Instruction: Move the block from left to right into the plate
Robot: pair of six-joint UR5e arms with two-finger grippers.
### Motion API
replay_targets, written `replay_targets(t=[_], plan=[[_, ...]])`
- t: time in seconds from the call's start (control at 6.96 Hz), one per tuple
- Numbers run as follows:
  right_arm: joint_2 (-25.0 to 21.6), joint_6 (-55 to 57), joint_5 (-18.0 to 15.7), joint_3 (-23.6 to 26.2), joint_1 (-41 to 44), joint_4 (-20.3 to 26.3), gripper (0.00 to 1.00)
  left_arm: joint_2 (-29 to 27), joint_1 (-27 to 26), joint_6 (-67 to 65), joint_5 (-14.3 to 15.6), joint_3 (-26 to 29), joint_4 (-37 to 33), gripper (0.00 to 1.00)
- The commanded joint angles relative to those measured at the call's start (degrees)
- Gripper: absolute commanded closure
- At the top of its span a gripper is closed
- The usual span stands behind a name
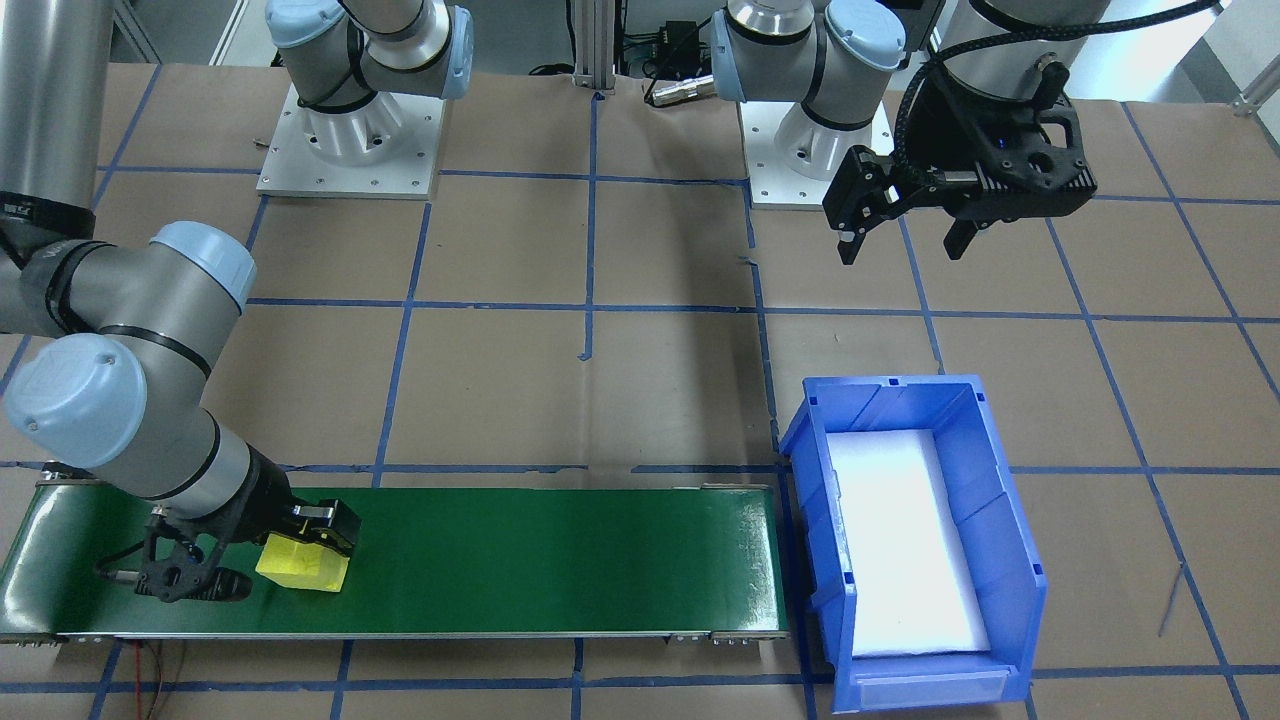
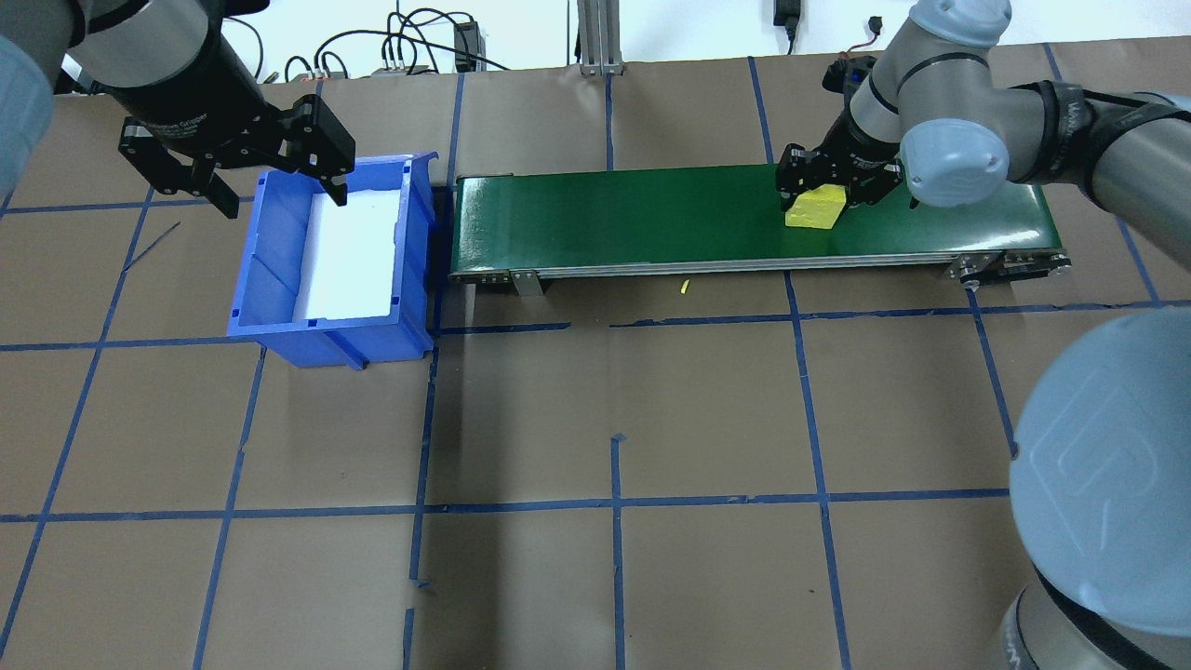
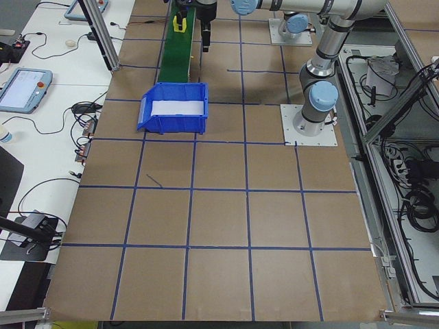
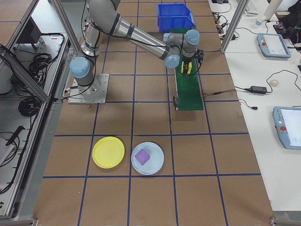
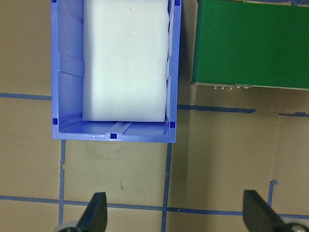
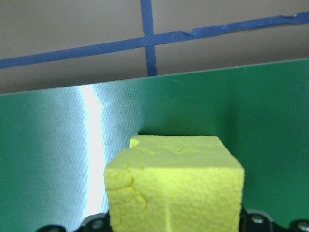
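A yellow foam block (image 1: 302, 565) rests on the green conveyor belt (image 1: 550, 560) near its end on the robot's right. My right gripper (image 1: 285, 558) is down on the belt, its fingers pressed against both sides of the block (image 6: 174, 188), so it is shut on it. The overhead view shows the same block (image 2: 813, 208) under the right gripper (image 2: 826, 189). The lime-yellow plate (image 4: 108, 152) lies empty on the table far from the belt, seen only in the exterior right view. My left gripper (image 2: 279, 195) hangs open and empty over the blue bin's far end.
A blue bin (image 1: 985, 520) with a white foam liner stands at the belt's other end. Beside the yellow plate lies a light blue plate (image 4: 157, 165) with a purple block (image 4: 142, 156) on it. Brown paper with blue tape lines covers the table.
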Motion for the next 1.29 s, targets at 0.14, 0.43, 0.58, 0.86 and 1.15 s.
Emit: replay_targets(t=[0.14, 0.43, 0.58, 0.86, 1.15], plan=[[-9.8, -17.95, -10.96, 2.29, -5.48, 6.84, 0.77, 0.0, 0.01, 0.0, -0.02, 0.06, 0.0, 0.0], [-13.85, -36.22, -11.51, 12.46, -24.4, 7.82, 0.75, 0.0, 0.01, 0.0, -0.02, 0.06, 0.0, 0.0], [-15.44, -45.01, -17.0, 16.42, -32.25, 7.13, 0.75, 0.0, 0.01, 0.0, -0.02, -0.02, 0.0, 0.0], [-16.33, -63.2, -17.5, 17.78, -50.69, 6.94, 0.77, 0.0, 0.01, 0.0, -0.02, -0.02, 0.0, 0.0], [-16.24, -71.09, -16.97, 18.04, -62.69, 7.03, 0.81, 0.0, 0.01, 0.0, -0.02, 0.06, 0.09, 0.0]])
